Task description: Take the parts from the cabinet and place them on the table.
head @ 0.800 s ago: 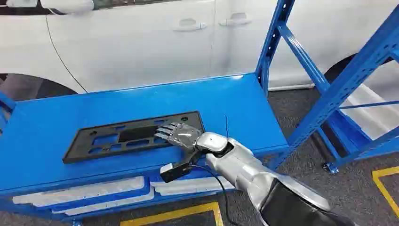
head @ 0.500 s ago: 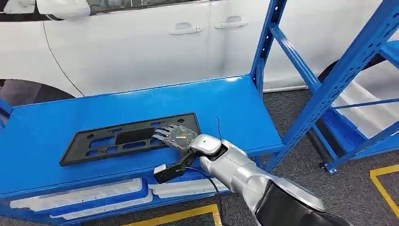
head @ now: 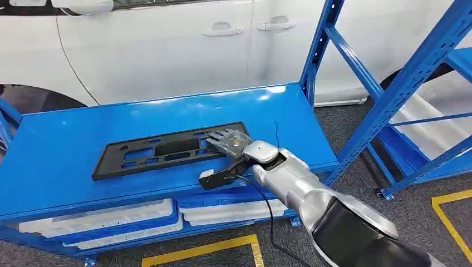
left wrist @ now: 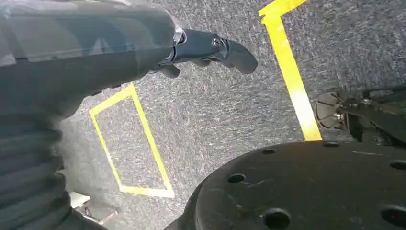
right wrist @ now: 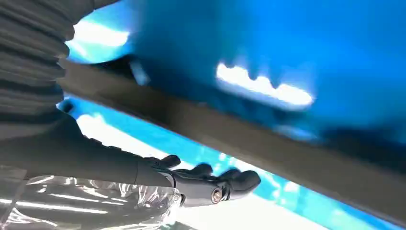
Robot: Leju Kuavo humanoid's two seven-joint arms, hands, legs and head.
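In the head view, a long black plastic panel [head: 170, 149] with rectangular cutouts lay flat on the top of a blue metal table [head: 67, 150]. The right hand [head: 228, 140] rested on the right end of the panel, fingers stretched forward and lying on its surface; whether they pinched its edge could not be told. The silver right arm [head: 295, 181] reached in from the lower right, with a small black camera [head: 218, 177] under the wrist and a thin cable hanging from it. Below the tabletop, two shallow blue drawers sat side by side, each holding pale grey-white foam trays [head: 100, 218]; what lay in the trays could not be made out. A blue shelf frame [head: 401, 100] stood to the right, on dark carpet marked with yellow tape [head: 200, 253], and a white car [head: 167, 50] stood behind the table.

In the left wrist view, the left hand [left wrist: 210, 50] hung over the grey carpet with yellow tape lines [left wrist: 292, 81] beneath it. Its dark fingers looked loosely curled and held nothing.

In the right wrist view, much was blurred. The right hand's dark fingers [right wrist: 215, 184] lay close together and extended, beside a dark bar [right wrist: 230, 134] that crossed the blue surface [right wrist: 311, 43]; whether they touched the bar could not be told.
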